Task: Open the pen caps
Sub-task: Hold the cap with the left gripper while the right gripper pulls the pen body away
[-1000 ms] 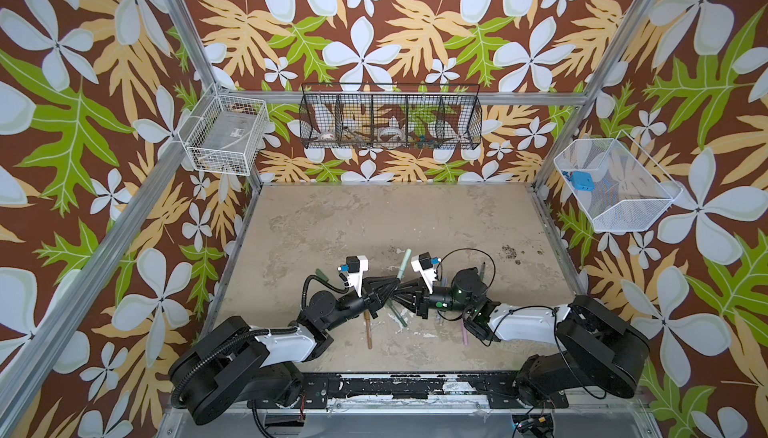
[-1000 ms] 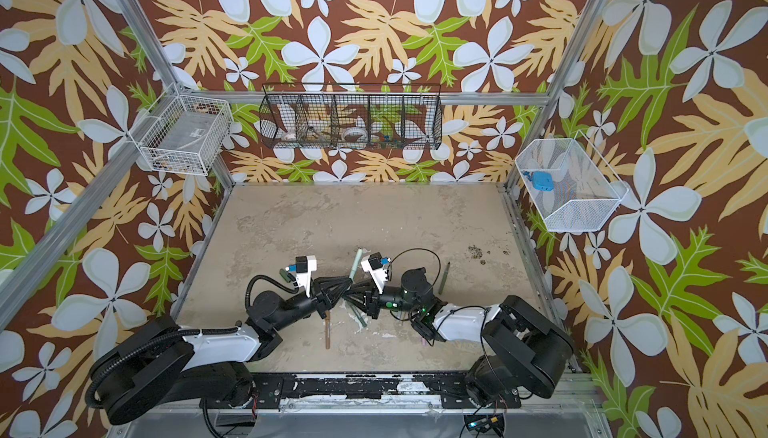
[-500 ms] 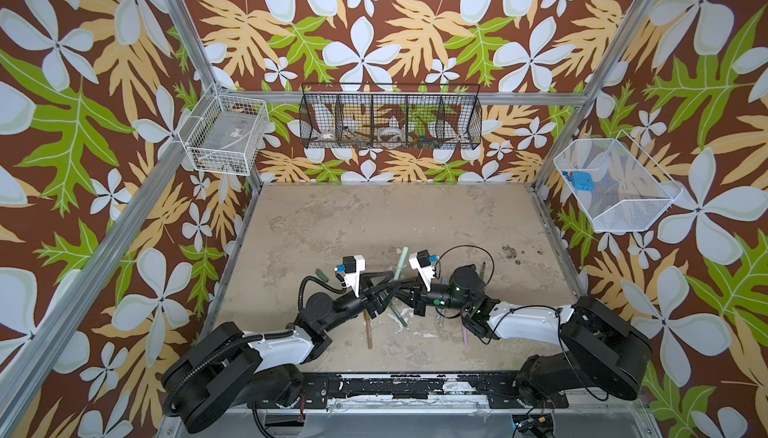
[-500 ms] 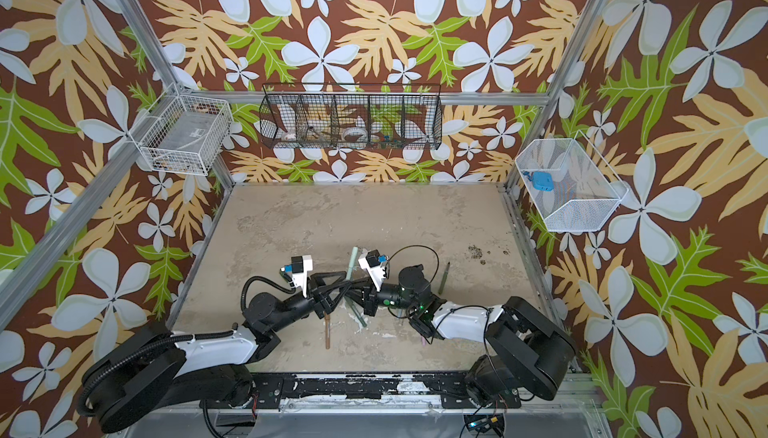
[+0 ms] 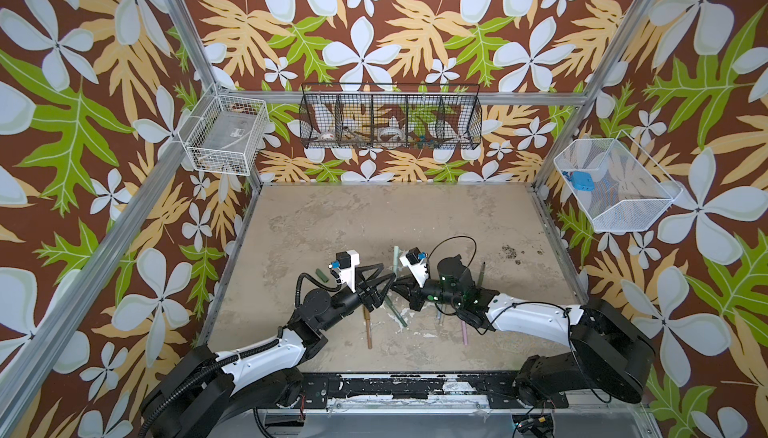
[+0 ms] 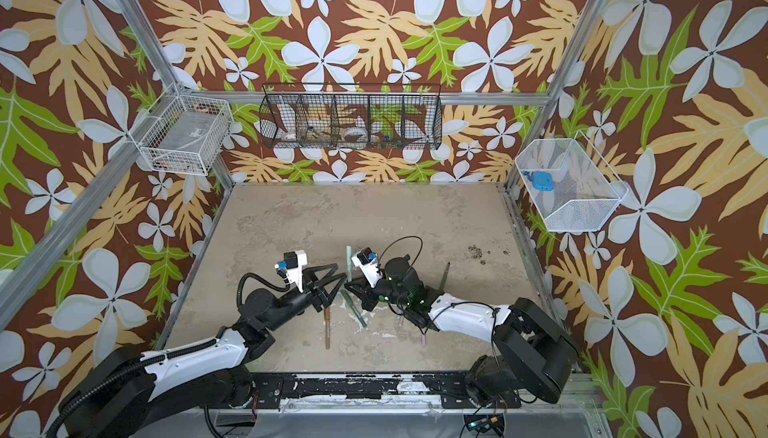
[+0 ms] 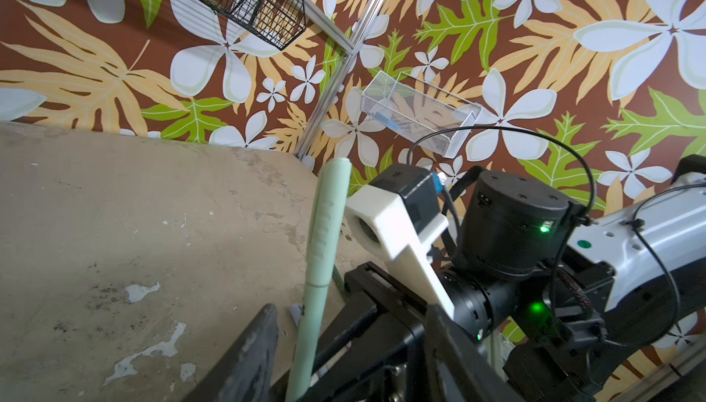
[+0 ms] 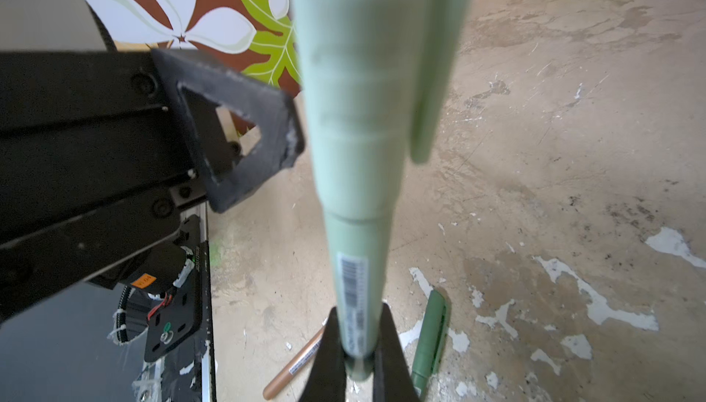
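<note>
Matte, tubular sage-green pen cap [image 8: 363, 75]

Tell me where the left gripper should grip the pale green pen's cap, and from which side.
The pale green tube cap, above its seam, pads on the round sides clear of the clip. Come sideways: the right gripper pinches the barrel end, and the open left gripper stands beside the cap.

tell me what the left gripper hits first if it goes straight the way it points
Probably the pale green pen, standing between the open fingers of the left gripper and held by the right gripper, whose black body lies just behind; depth is unclear.
</note>
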Robot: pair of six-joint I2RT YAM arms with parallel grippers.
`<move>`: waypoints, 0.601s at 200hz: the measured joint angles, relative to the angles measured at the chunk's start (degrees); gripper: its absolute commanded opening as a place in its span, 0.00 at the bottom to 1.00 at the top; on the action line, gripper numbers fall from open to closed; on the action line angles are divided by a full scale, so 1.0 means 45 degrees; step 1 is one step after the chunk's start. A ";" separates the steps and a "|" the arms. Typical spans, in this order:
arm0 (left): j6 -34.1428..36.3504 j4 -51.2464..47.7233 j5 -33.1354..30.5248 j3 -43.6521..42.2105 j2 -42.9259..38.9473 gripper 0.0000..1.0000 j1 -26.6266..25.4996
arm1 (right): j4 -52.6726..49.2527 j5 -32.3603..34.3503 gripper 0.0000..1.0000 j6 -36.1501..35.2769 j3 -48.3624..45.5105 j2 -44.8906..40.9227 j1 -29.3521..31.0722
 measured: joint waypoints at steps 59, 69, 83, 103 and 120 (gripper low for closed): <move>0.0049 -0.0452 -0.0170 -0.0005 -0.0015 0.55 0.0243 | -0.1195 0.0073 0.00 -0.0801 0.0427 0.0228 0.0340; 0.0049 -0.0452 -0.0170 -0.0005 -0.0015 0.53 0.0262 | -0.1321 0.0063 0.00 -0.0947 0.0476 0.0272 0.0476; 0.0058 -0.0442 -0.0165 -0.0005 -0.0005 0.50 0.0291 | -0.1447 0.0102 0.00 -0.0986 0.0573 0.0311 0.0656; 0.0092 -0.0442 -0.0165 -0.0010 0.0000 0.46 0.0311 | -0.1622 0.0466 0.00 -0.0976 0.0729 0.0418 0.0816; 0.0097 -0.0437 -0.0165 -0.0010 0.0029 0.41 0.0321 | -0.1768 0.0797 0.00 -0.0952 0.0792 0.0452 0.0913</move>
